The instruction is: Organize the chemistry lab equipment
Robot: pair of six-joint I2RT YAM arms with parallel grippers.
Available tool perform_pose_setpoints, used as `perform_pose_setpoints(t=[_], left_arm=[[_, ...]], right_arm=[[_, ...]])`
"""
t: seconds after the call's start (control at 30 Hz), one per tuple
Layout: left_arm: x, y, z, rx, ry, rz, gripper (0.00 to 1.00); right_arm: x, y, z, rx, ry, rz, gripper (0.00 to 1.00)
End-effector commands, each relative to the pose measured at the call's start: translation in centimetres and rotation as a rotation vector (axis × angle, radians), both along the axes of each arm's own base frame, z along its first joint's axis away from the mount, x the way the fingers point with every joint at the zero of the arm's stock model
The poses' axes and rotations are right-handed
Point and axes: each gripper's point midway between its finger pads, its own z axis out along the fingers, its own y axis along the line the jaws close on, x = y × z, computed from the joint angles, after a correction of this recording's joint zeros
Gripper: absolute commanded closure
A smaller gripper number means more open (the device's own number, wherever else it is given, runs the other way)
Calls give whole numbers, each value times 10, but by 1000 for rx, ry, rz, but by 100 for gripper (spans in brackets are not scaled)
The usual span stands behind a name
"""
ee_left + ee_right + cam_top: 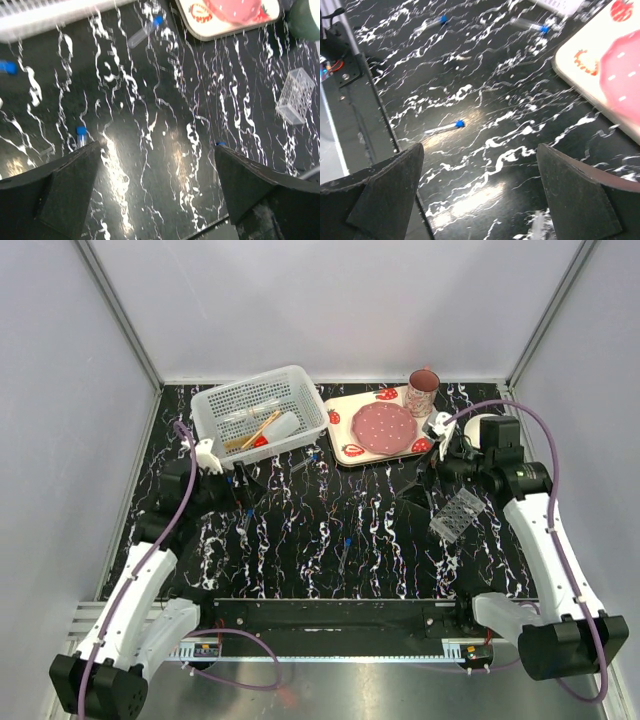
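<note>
A white mesh basket (225, 405) at the back left holds a white squeeze bottle with red cap (275, 430), a wooden-handled tool (258, 430) and clear tubes. The clear grid rack (457, 513) lies on the table at the right, also in the left wrist view (296, 96). Small blue-capped vials lie loose on the black marbled table: in the left wrist view (145, 32) (81, 135), and in the right wrist view (445, 127) (530, 25) (432, 22). My left gripper (240, 495) (157, 150) and my right gripper (418, 480) (480, 147) are open and empty above the table.
A strawberry-print tray (345, 450) with a pink plate (385, 428) stands at the back middle, a pink mug (422, 392) at its far corner. A round white bowl (478, 426) sits behind my right arm. Grey walls enclose the table.
</note>
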Motion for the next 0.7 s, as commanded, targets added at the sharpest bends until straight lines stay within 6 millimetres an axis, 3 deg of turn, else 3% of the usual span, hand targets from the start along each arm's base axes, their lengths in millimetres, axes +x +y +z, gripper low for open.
perform_pose_setpoints(t=[0.0, 0.27, 0.4, 0.57, 0.67], left_arm=[[-8, -8, -12, -59, 68, -13, 1], [6, 16, -61, 90, 229, 96, 1], [11, 22, -100, 141, 377, 142, 1], [15, 17, -119, 171, 490, 92, 1], [14, 25, -134, 237, 553, 103, 1]], right_arm=[[-12, 9, -26, 69, 138, 23, 0], [-24, 8, -44, 82, 101, 14, 0], [-22, 4, -51, 73, 105, -8, 0], [-19, 1, -56, 86, 107, -34, 0], [-17, -2, -58, 93, 108, -48, 0]])
